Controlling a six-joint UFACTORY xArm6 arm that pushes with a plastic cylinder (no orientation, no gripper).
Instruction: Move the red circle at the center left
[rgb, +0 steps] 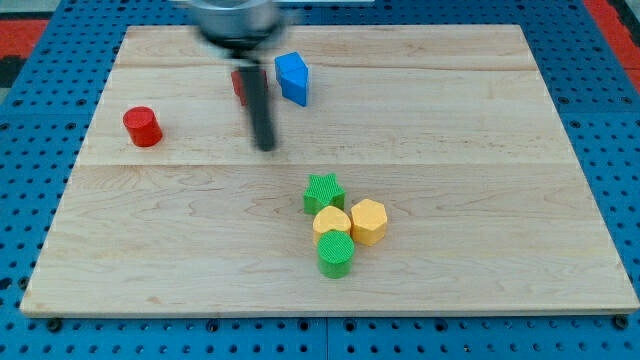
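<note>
My tip between the red circle and the blue block

The red circle (142, 127) sits at the desk's (480, 270) far left; my tip (265, 146), a bare rod holding nothing, stands well right of it, beside a half-hidden red block (238, 86) and blue block (292, 78).

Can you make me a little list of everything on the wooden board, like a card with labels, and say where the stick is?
board: wooden table top
my tip: on bare wood, touching no block
red circle: at the view's left, to the left of my tip, apart from it
second red block: partly hidden behind the rod, shape unclear
blue block: near the view's top
green star
yellow heart
yellow hexagon
green circle
cluster: the two green and two yellow blocks sit bunched together
</note>
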